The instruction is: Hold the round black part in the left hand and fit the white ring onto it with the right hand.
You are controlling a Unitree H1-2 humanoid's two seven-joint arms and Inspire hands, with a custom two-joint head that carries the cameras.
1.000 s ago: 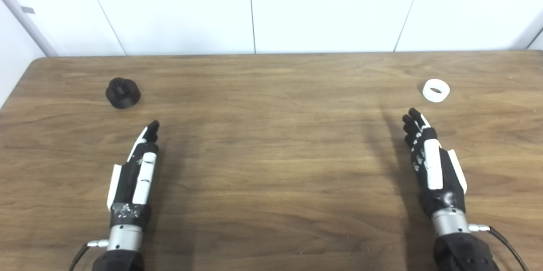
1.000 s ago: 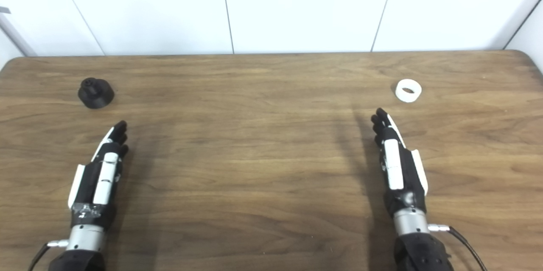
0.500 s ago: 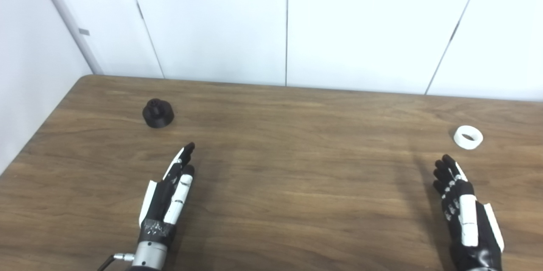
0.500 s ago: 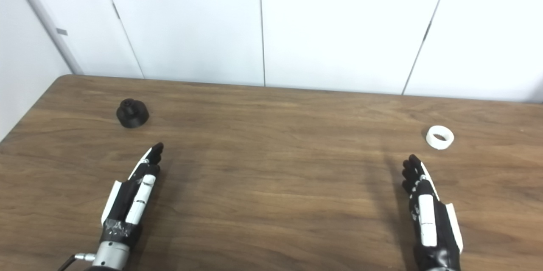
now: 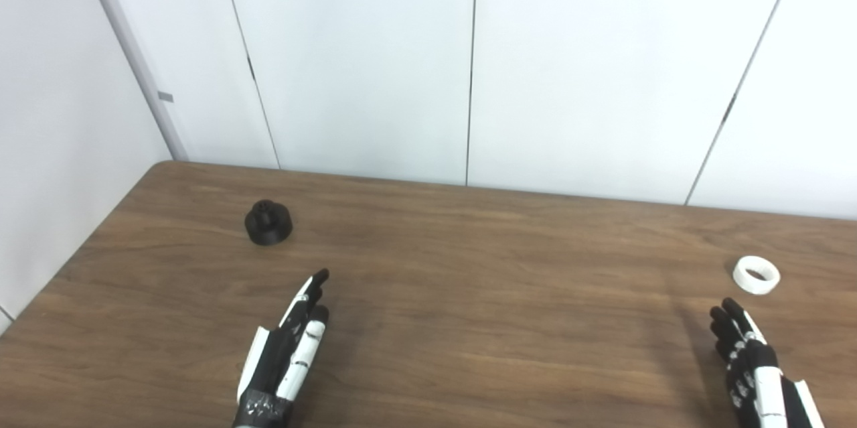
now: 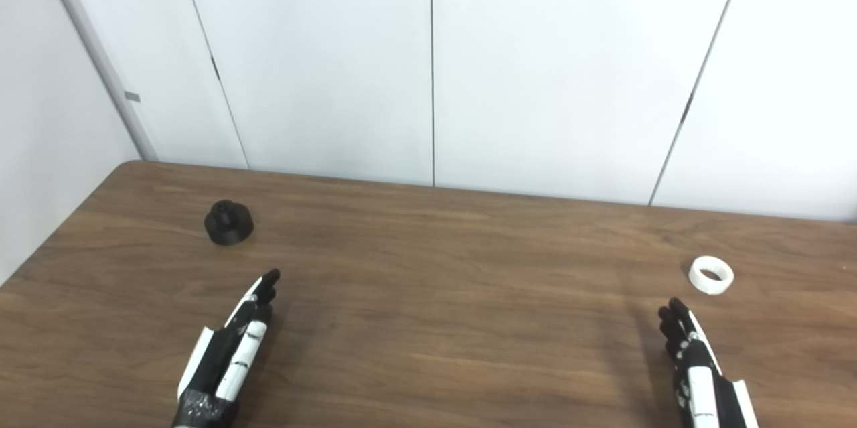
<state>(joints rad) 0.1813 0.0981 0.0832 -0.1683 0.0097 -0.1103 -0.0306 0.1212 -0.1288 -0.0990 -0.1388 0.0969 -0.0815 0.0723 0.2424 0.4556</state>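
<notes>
Starting at my left side: round black part sits on the wooden table, ahead of my left hand and a little to its left, apart from it, not touched. It stands with its wide base down and a smaller raised hub on top.

My left hand is flat over the table, fingers stretched forward and lying close together, holding nothing. Fingertips point toward the far edge, slightly right of the black part. Whether the palm touches the wood, I cannot tell.

Middle of the table, between my two hands: bare wood grain only, with a faint shadow beside each hand.

My right hand is low at the bottom edge, partly cut off by the frame. Its fingers are extended forward and slightly spread, nothing in the grasp.

White ring lies flat on the table, opening up, just ahead of my right fingertips and a little to their right, near but not touching. The ring and black part are well apart, each ahead of its own hand.
</notes>
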